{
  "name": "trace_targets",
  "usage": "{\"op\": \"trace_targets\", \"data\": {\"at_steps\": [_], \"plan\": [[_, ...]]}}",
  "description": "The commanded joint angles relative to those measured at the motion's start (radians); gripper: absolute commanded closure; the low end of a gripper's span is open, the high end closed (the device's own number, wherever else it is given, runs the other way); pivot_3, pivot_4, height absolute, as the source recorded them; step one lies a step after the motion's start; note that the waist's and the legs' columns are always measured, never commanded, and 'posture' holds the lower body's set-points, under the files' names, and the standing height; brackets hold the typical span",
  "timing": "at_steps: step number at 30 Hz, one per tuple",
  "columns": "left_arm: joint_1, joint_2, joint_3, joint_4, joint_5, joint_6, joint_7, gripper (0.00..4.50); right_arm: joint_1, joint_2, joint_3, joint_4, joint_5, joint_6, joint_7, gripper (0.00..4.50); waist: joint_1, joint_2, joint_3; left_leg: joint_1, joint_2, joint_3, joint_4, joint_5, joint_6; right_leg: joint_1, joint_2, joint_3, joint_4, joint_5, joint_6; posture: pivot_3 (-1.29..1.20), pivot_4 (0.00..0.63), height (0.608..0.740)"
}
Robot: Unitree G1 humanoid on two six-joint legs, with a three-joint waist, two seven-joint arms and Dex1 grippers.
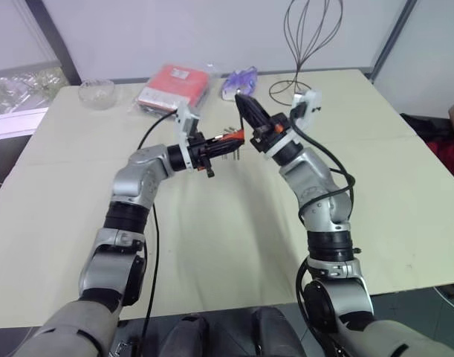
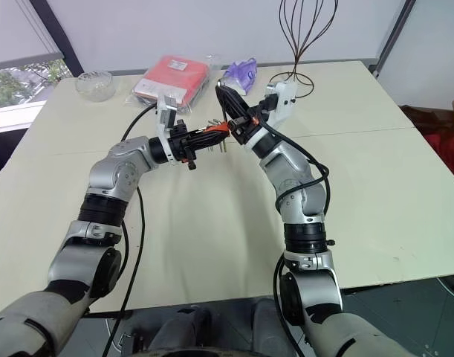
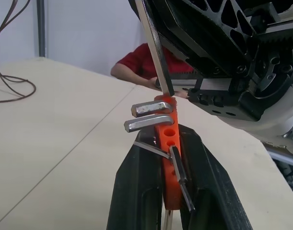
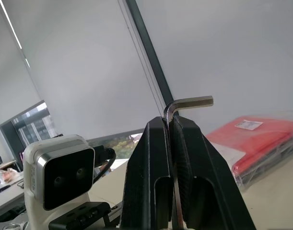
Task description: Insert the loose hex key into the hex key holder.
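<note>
A: Where is the loose hex key?
B: Pinched between the two black fingers of the right gripper, with its bent end sticking out above the fingertips. In the left wrist view its long shaft comes down at a slant and its tip meets the top end of the hex key holder.

A: And the holder itself?
B: The orange block is clamped between the fingers of the left gripper, held up above the table between the two arms. A few short grey keys jut from its side.

A: What crowds the spot?
B: The right gripper's body hangs just beside and over the holder, so the two grippers nearly touch. Whether the tip has gone into a hole I cannot tell.

A: What lies around?
B: Toward the far edge, well apart from the arms: a red flat packet in clear wrap, a glass bowl, a purple item and a wire stand. A person in a red sleeve is past the table's edge.
</note>
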Motion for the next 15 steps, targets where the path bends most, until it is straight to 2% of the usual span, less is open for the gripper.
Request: {"op": "trace_targets", "data": {"at_steps": [1,15], "plan": [[-0.023,0.005,-0.002,-0.044,-0.001,-0.018,-0.016,4.50,0.004,0.002,0.001,-0.008,0.009,-0.013,-0.003,4.48,0.000,0.000,0.000,0.000,0.000,0.000,0.000,0.000,0.000,0.000,0.000,0.000,0.000,0.000,0.000,0.00,0.150,0.740],[-0.027,0.000,-0.011,-0.012,0.027,-0.046,-0.017,4.50,0.003,0.005,0.003,-0.015,0.013,-0.012,-0.007,4.48,0.000,0.000,0.000,0.000,0.000,0.000,0.000,0.000,0.000,0.000,0.000,0.000,0.000,0.000,0.000,0.00,0.150,0.740]]}}
